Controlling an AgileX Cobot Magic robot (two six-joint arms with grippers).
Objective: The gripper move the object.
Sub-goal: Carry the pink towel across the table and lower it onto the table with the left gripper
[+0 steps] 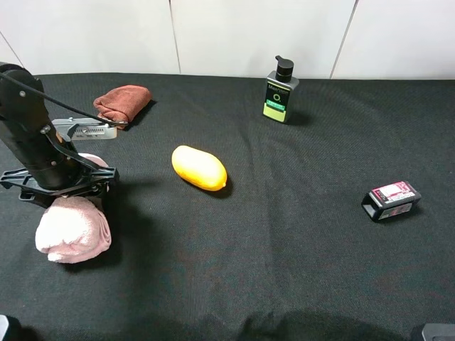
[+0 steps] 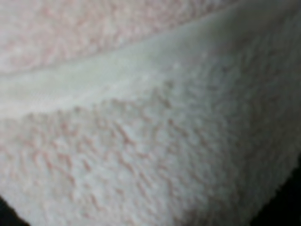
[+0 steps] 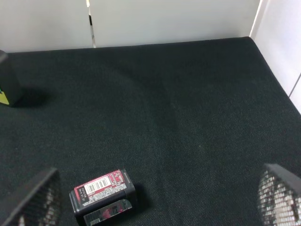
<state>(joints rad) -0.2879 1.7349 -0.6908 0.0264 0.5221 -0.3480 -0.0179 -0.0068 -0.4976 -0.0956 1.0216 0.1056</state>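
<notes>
Pink towel (image 1: pixel 71 231) beneath left pincer (image 1: pixel 65 189)

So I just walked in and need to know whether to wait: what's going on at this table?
The left gripper is down over the pink rolled towel at the left of the black table. Its jaws are spread wide to either side of the towel's middle, and the towel lies on the table, not lifted. The right gripper hangs open and holds nothing, near a small black box with a red label. A yellow fruit, a reddish-brown cloth and a pump bottle sit untouched.
</notes>
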